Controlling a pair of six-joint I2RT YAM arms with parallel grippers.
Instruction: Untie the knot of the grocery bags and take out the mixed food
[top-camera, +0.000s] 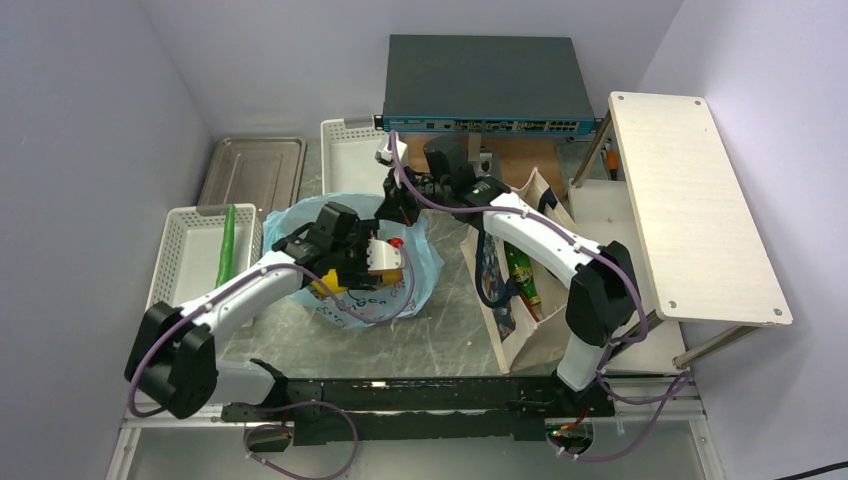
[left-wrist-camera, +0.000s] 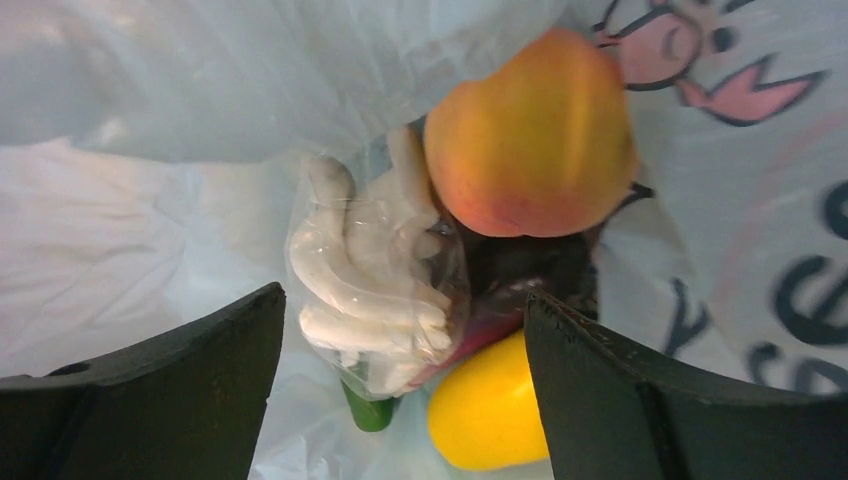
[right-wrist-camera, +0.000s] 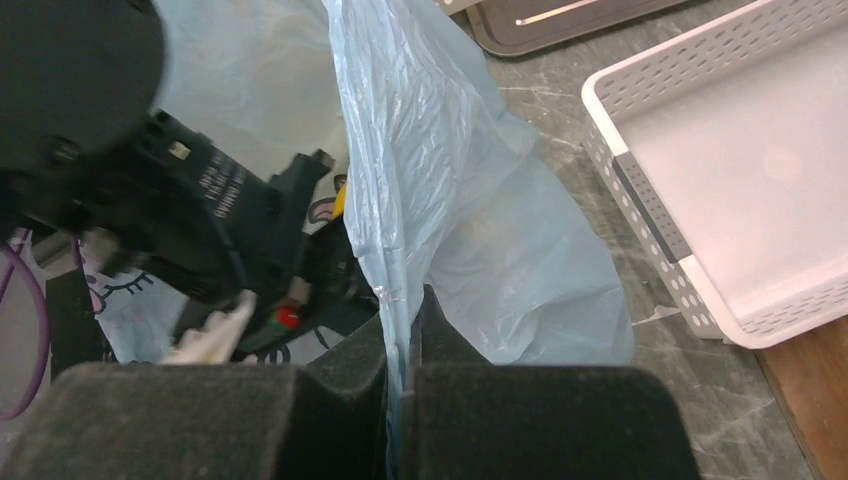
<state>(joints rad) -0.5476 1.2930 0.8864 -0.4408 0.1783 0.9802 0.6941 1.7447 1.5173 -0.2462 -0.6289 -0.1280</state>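
Black and big at the bottom of the left wrist view, the left jaws stand wide apart with nothing between them. They point into the open grocery bag (left-wrist-camera: 150, 230), which is thin and light blue, with a pink cartoon face (left-wrist-camera: 690, 60) printed on it. Inside I can see the mixed food piled close together. A round orange fruit (left-wrist-camera: 530, 135) is there, and a yellow fruit (left-wrist-camera: 487, 415) lies nearer the jaws. A pale lumpy thing in clear wrap (left-wrist-camera: 370, 280) sits beside them. Something dark purple (left-wrist-camera: 520, 270) is tucked between the two fruits. A small green tip (left-wrist-camera: 368, 412) pokes out under the pale thing, and I cannot tell what it belongs to.

The right jaws are pressed together on a fold of the bag's blue plastic, pinching it at the bag's far edge.

From above, the bag sits on the grey counter (top-camera: 440, 340) near the middle. My left arm (top-camera: 240, 295) reaches in from the left and my right arm (top-camera: 545, 230) bends over from the right. A long green cucumber (top-camera: 228, 245) lies in a white basket (top-camera: 185, 250) to the left of the bag. A second white basket (top-camera: 350, 160) and a metal tray (top-camera: 255, 170) sit behind the bag. A beige tote (top-camera: 520, 335) stands to the right of it.
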